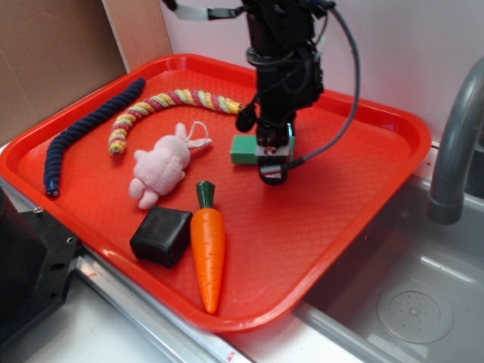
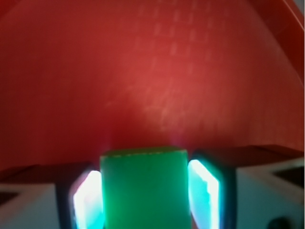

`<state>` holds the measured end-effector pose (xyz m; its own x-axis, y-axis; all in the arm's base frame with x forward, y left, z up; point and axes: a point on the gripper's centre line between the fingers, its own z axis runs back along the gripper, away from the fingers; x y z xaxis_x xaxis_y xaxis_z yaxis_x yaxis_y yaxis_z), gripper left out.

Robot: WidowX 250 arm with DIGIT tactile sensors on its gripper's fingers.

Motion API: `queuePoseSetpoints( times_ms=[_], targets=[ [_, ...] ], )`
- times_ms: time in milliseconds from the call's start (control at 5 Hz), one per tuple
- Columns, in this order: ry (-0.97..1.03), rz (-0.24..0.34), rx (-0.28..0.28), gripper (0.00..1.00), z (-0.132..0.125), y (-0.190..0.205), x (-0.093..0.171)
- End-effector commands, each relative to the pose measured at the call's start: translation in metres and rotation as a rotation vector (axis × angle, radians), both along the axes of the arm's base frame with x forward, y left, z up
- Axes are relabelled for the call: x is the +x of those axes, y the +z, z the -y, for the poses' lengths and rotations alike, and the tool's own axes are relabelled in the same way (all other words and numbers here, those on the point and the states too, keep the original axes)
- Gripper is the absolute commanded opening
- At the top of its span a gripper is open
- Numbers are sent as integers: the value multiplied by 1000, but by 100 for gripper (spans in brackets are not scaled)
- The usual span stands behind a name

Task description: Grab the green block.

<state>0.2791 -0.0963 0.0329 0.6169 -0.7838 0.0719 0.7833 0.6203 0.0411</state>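
1. Red tray point(image 1: 355, 197) beside a steel sink point(image 1: 408, 302), pale wall behind; all objects sit on the tray's textured floor.

2. Fingers point(image 2: 204, 188): the wrist view shows one pad on each side of the block point(image 2: 143, 186), bracketing its two side faces. The pads look touching or nearly so; no clear gap shows on either side, but glare blurs the edges. My reading is that the fingers are closed onto the block, or within a hair of it. Whether full grip force is on, I cannot tell.

3. Key relation: the block lies directly between the fingers, not off to either side. In the wrist view its top face runs away from the camera, so the fingers appear to span its narrow width with the long axis crossing the gap. No sideways correction looks needed.

4. Gripper point(image 1: 274, 155) in the exterior view: pointing straight down, its tip low at the tray floor. The block point(image 1: 243, 149) sticks out from the gripper toward the bunny point(image 1: 160, 168); its other end is hidden behind the fingers. Whether it rests on the tray or is just off it, I cannot tell.

5. Outward, relative to the block: the bunny is near, well short of touching. The carrot point(image 1: 209, 246) and the black cube point(image 1: 160, 236) lie nearer the camera, well apart from it. The striped rope point(image 1: 151, 110) and the blue rope point(image 1: 87, 136) lie past the bunny, toward the far rim.

6. Judgement: the grasp is at or near completion; a straight lift should meet nothing.
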Motion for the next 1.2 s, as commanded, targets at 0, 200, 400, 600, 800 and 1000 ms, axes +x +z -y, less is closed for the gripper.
queuePoseSetpoints(
  times_ms=[0,200,400,600,800,1000],
  targets=[
    [239,80,-42,0,-4,79,-45],
    [475,42,-103,0,-24,99,-62],
    [689,23,-111,0,-47,119,-65],
    [861,52,-180,0,-72,132,-64],
    [935,76,-188,0,-90,157,-61],
    [972,99,-145,0,-88,172,-54]
  ],
)
